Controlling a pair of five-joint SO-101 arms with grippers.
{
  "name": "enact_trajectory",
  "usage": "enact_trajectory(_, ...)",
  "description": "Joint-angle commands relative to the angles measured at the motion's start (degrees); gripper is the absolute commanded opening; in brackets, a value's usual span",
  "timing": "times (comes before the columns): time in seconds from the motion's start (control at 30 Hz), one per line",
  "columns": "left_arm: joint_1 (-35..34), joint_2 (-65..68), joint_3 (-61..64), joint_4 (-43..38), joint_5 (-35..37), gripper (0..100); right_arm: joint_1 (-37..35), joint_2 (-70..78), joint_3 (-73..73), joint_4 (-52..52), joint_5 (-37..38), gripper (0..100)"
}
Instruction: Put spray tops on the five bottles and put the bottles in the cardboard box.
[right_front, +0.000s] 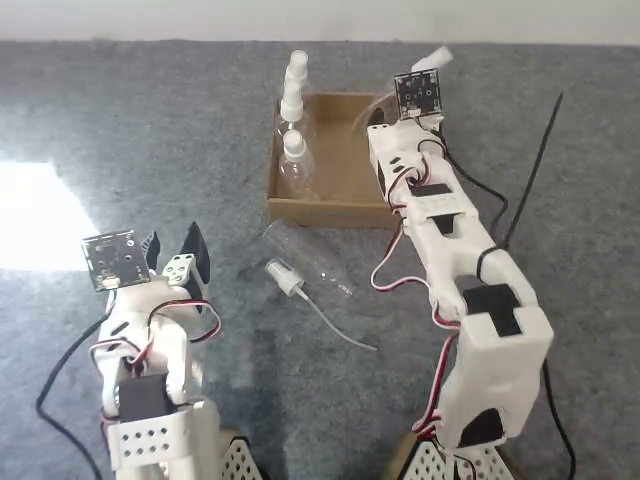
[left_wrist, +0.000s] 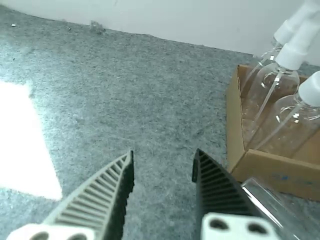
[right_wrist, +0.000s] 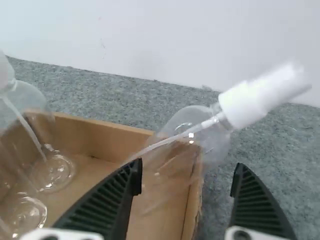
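Note:
The cardboard box (right_front: 335, 205) (left_wrist: 260, 167) (right_wrist: 95, 132) sits at the back of the grey table. Three clear bottles with white spray tops (right_front: 293, 145) (left_wrist: 282, 85) (right_wrist: 35, 125) stand along its left side. A fourth capped bottle (right_wrist: 200, 130) (right_front: 435, 57) leans tilted over the box's right wall. My right gripper (right_wrist: 185, 170) is open around it, with a gap on one side. A bare bottle (right_front: 305, 258) (left_wrist: 277, 205) lies in front of the box, and a loose spray top (right_front: 283, 274) lies beside it. My left gripper (right_front: 172, 250) (left_wrist: 162, 167) is open and empty, to the left of them.
The loose top's thin tube (right_front: 340, 328) trails toward the front right. A bright patch of light (right_front: 30, 215) falls on the left of the mat. A black cable (right_front: 535, 165) runs along the right arm. Open mat lies left of the box.

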Motion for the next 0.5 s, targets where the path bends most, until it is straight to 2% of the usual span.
enact_trajectory(0.0, 0.18, -0.62, -0.75, -1.76, -0.79, 18, 0.4, -7.69, 1.76, 0.13, 0.0, 25.1)
enact_trajectory(0.47, 0.18, -0.62, -0.75, -1.76, -0.79, 18, -1.27, -9.36, 3.34, 0.31, -0.7, 25.0)
